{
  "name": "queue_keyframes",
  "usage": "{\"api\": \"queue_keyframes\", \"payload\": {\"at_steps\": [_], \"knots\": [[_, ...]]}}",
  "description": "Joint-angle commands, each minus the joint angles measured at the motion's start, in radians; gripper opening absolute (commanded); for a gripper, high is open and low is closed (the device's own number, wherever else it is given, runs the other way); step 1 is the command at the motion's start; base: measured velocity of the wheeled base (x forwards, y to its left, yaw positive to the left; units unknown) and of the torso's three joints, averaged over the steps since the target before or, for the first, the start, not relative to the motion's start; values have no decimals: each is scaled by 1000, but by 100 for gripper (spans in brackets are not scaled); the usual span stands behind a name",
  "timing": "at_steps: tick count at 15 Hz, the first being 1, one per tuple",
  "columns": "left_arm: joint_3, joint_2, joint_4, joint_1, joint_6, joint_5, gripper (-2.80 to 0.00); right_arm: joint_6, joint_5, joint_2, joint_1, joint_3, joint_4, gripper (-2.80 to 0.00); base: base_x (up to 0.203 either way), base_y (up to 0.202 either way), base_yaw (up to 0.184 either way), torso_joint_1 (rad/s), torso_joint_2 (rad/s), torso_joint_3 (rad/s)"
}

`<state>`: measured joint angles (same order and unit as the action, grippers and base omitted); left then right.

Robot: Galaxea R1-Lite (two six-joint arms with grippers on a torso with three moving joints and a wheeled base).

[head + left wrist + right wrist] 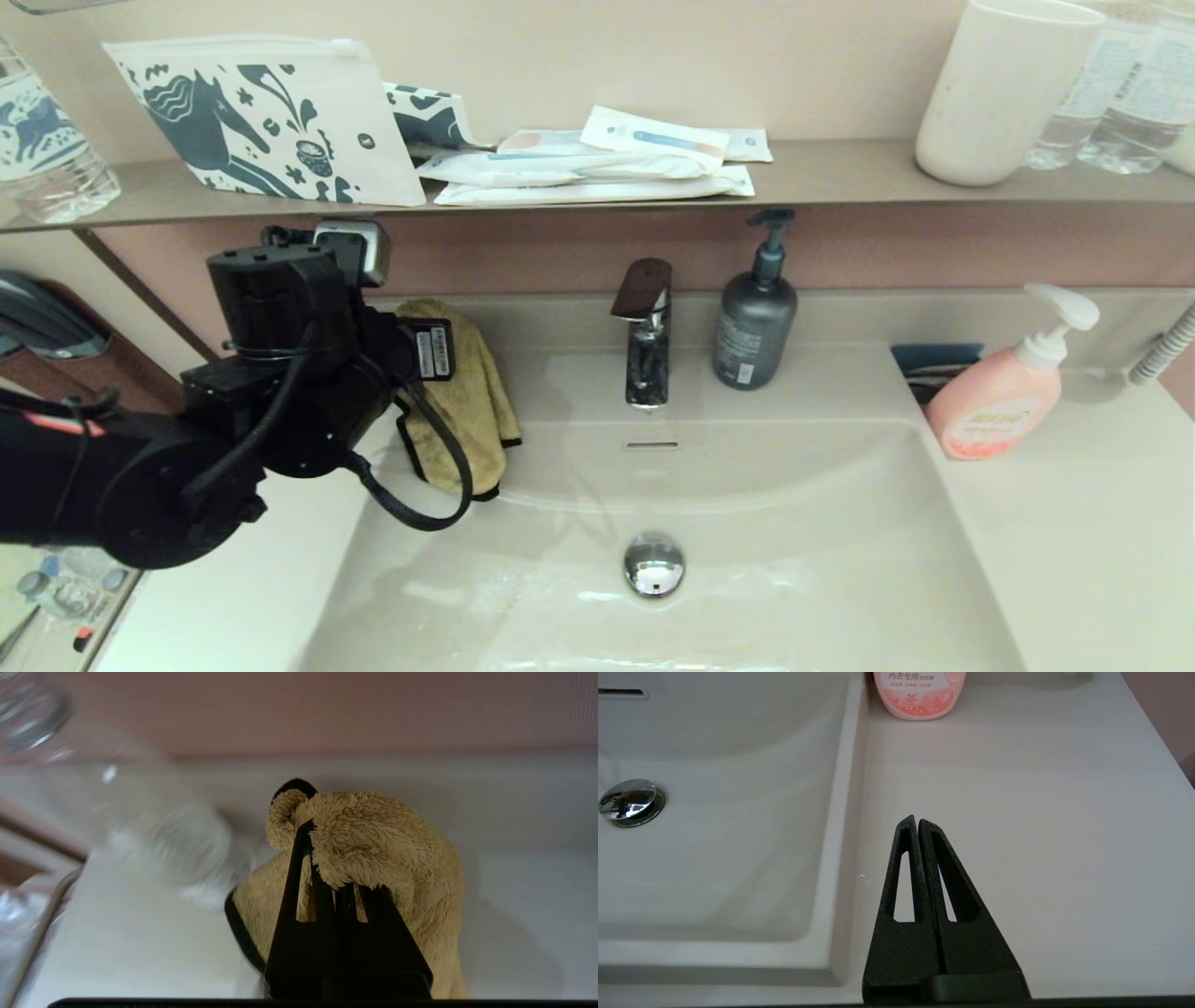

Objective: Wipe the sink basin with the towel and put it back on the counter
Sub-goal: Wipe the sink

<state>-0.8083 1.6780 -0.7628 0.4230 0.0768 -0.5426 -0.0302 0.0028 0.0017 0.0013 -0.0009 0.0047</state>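
Observation:
My left gripper (327, 856) is shut on the towel (373, 830), a fluffy mustard-yellow cloth with black edging bunched over the fingers. In the head view the left arm (280, 373) is over the back left of the counter (233, 597). From it the towel (471, 397) hangs down to the left rim of the sink basin (794, 560). The chrome drain plug (653, 565) sits in the basin's middle. My right gripper (916, 821) is shut and empty, low over the counter (1017, 812) to the right of the basin (714, 835).
A chrome faucet (644, 336) and a grey pump bottle (754, 322) stand behind the basin. A pink pump bottle (999, 401) is at the back right. The shelf (840, 173) above carries a printed pouch (271, 121), packets, a cup (1004, 89) and water bottles.

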Motion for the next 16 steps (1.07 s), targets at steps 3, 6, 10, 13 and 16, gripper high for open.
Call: {"api": "queue_keyframes", "payload": {"at_steps": [3,6,10,13,16], "knots": [[-2,182,-215,2,0,-11,-280,0,0,0,0,1,0,-280,0,0,0,0,0,0],[51,206,-296,23,-1,-22,-280,0,0,0,0,1,0,-280,0,0,0,0,0,0],[144,189,-296,96,-16,-82,-280,0,0,0,0,1,0,-280,0,0,0,0,0,0],[127,215,-297,88,-29,-77,-280,0,0,0,0,0,0,-280,0,0,0,0,0,0],[126,243,-302,74,-32,-53,-280,0,0,0,0,1,0,-280,0,0,0,0,0,0]]}}
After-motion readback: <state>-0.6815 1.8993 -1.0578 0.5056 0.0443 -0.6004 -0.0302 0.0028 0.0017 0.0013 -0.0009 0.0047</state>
